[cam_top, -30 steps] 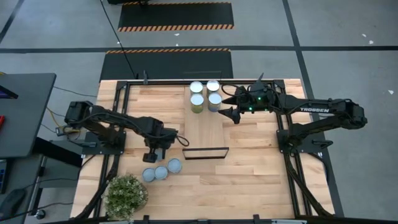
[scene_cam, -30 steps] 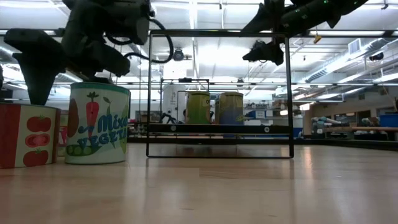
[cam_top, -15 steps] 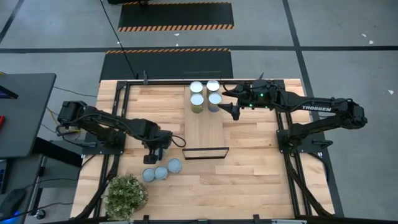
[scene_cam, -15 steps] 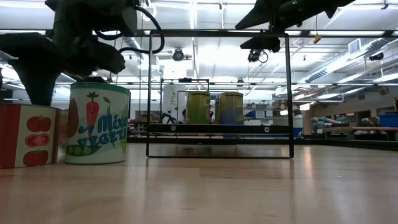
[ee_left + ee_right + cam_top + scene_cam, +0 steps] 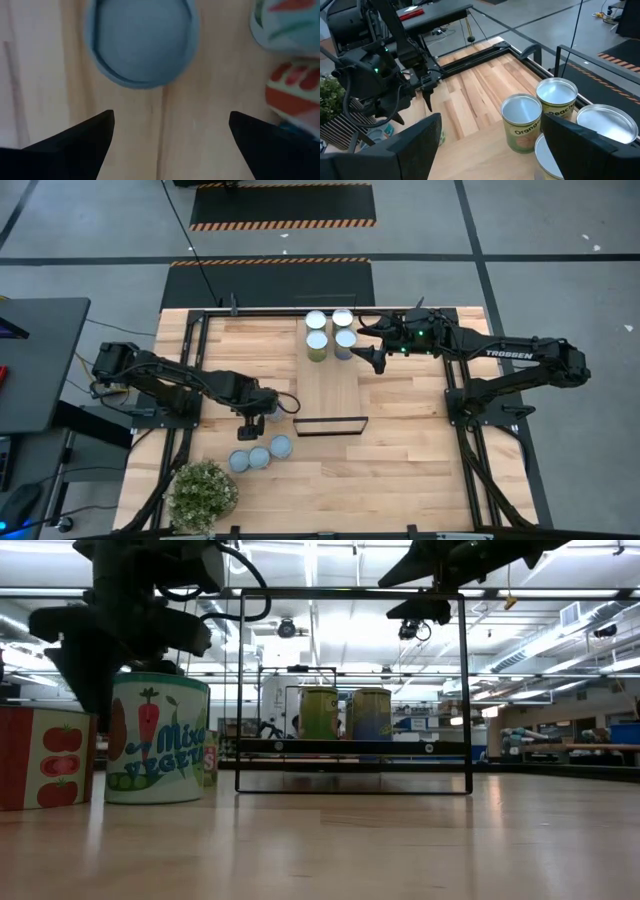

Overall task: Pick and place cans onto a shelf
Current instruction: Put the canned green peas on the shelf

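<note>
Overhead, the plank table (image 5: 400, 450) is sitting on a grey floor, with two black mats edged in orange-and-black hazard stripes lying beyond its 12 o'clock side. A dark desk is showing at the 9 o'clock edge of the high view, and a bushy potted plant (image 5: 203, 492) is standing at the table's 7 o'clock corner.

The shelf (image 5: 330, 385) is lying along the table's middle, its thin black frame (image 5: 329, 425) at the 6 o'clock end. Four cans (image 5: 330, 333) are standing in a tight square at its 12 o'clock end (two rows of two, touching or nearly so). Three more cans (image 5: 259, 456) are sitting in a short row on the bare planks, between the plant and the frame.

The left gripper (image 5: 252, 420) is hanging just at 12 o'clock of that row, fingers spread; its wrist view is looking straight down at one pale blue can top (image 5: 140, 42) with nothing between the dark fingers (image 5: 75, 140). The right gripper (image 5: 368, 345) is hovering just at 3 o'clock of the shelved cans, fingers spread wide and holding nothing.

From table height, a can printed with vegetables (image 5: 157, 738) and a red-and-white one (image 5: 45, 757) are standing near the lens, and behind the frame a large hall with bright ceiling lights and benches is stretching away.
</note>
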`<state>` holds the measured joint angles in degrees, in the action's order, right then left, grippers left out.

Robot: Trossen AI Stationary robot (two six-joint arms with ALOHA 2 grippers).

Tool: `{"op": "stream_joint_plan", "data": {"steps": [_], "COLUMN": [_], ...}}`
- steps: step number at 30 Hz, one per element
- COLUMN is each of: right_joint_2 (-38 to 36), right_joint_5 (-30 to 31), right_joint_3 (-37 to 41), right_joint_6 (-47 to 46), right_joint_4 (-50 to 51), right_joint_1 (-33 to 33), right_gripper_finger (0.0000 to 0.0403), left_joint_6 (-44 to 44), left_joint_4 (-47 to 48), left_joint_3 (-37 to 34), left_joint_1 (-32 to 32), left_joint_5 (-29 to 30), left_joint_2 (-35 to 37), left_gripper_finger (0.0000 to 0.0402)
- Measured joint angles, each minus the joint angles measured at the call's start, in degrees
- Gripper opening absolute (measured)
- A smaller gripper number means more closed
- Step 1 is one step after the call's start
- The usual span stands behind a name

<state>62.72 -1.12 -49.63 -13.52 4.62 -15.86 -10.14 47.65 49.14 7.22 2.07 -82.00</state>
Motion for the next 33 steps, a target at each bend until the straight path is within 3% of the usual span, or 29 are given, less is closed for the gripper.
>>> {"op": "stream_joint_plan", "data": {"steps": [5,13,23,33], "right_joint_2": [0.00,0.00,0.00,0.00], "right_joint_5": [0.02,0.00,0.00,0.11], "right_joint_3": [0.00,0.00,0.00,0.00], "right_joint_6": [-0.02,-1.60,-1.90,-1.75], "right_joint_4": [-0.44,-1.18,-1.16,-1.16], "right_joint_1": [0.00,0.00,0.14,0.15], "right_gripper_finger": [0.0350,0.0350,0.0350,0.0350], "left_joint_6": [-1.99,1.34,1.45,-4.61], "left_joint_4": [-1.93,-9.89,-11.70,-13.11], "left_joint_3": [0.03,0.05,0.05,0.05], "left_joint_1": [-0.07,-2.73,-4.57,-4.56], "left_joint_5": [3.64,4.78,4.54,4.48], "left_joint_2": [-1.17,-5.36,-6.19,-6.19], "left_gripper_finger": [0.0400,0.0400,0.0399,0.0335]}}
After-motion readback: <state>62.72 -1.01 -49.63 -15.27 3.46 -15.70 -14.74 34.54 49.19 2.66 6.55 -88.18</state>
